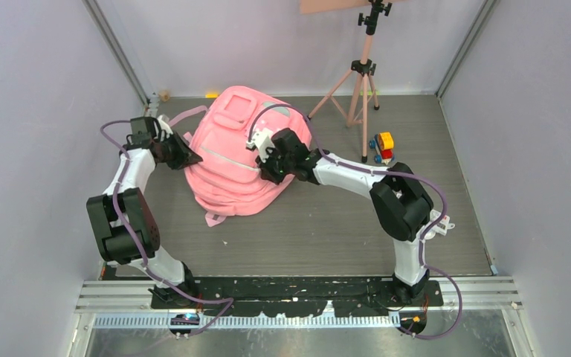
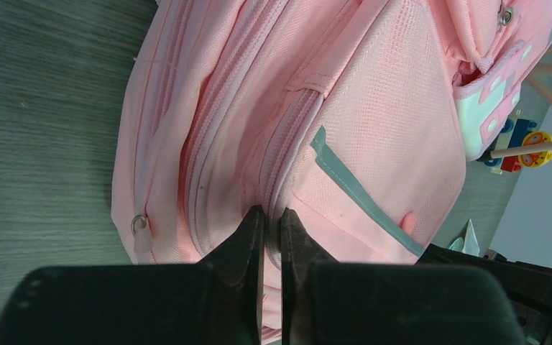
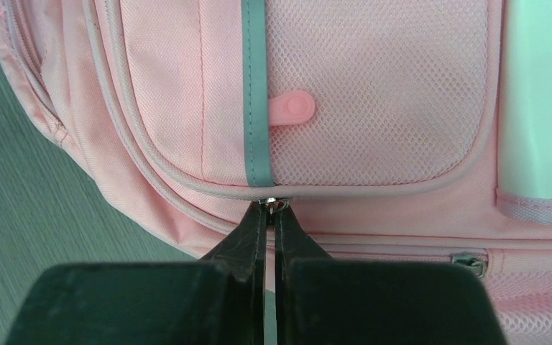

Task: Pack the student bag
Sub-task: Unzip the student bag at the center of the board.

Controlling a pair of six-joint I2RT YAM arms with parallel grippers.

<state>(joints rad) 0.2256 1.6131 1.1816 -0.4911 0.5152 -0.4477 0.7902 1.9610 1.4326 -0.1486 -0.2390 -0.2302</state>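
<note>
The student bag [image 1: 230,160], a large pink backpack, lies on the table in the middle of the top view. My left gripper [image 1: 190,158] is at the bag's left side. In the left wrist view it [image 2: 272,214] is shut on a fold of the bag [image 2: 374,108] along a zip seam. My right gripper [image 1: 269,165] is on the bag's right part. In the right wrist view it [image 3: 273,208] is shut on a small metal zip pull [image 3: 274,203] just below the mesh front pocket [image 3: 374,93].
A pink tripod [image 1: 363,82] stands at the back right. A small colourful toy [image 1: 381,146] lies beside it, also in the left wrist view [image 2: 525,136]. Side walls close in the table. Another zip slider [image 3: 469,261] sits lower on the bag.
</note>
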